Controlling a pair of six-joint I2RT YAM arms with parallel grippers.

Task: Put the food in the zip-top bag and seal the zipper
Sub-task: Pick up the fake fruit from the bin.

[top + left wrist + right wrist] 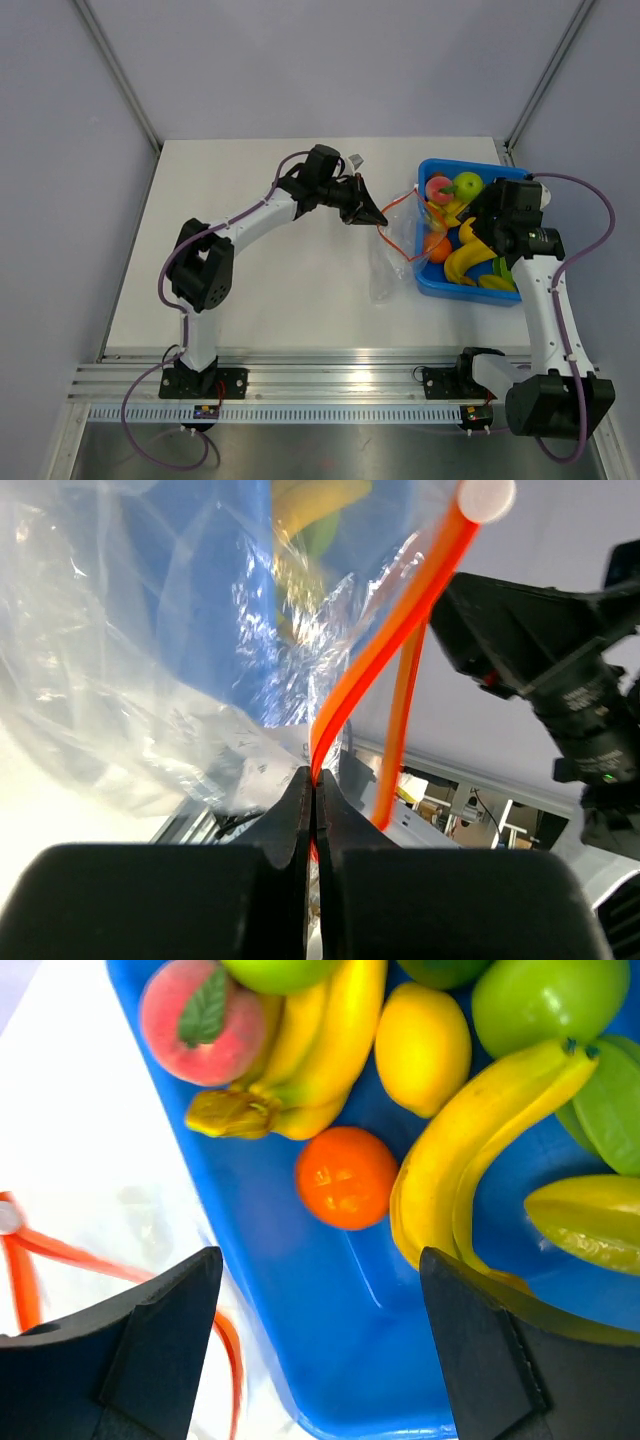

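You see a flat white table [300, 290] in the middle. Behind the table stands a plain grey back wall [330, 60]. Beside the table you have a grey left wall [60, 200] and a grey right wall [600, 130]. Thin metal posts [120, 75] run up from the table's far corners, where the walls meet. Along the table's near edge lies a silver rail [330, 372], and past it a shiny metal sheet [330, 450]. The light on the table is soft and even.

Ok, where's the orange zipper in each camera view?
Top external: zipper right of centre, between left gripper and blue bin.
Left wrist: centre, rising to upper right from that gripper, shut on it.
Right wrist: lower left, beside the bin.
Shared landmark: the bin, seen through the bag in the left wrist view.
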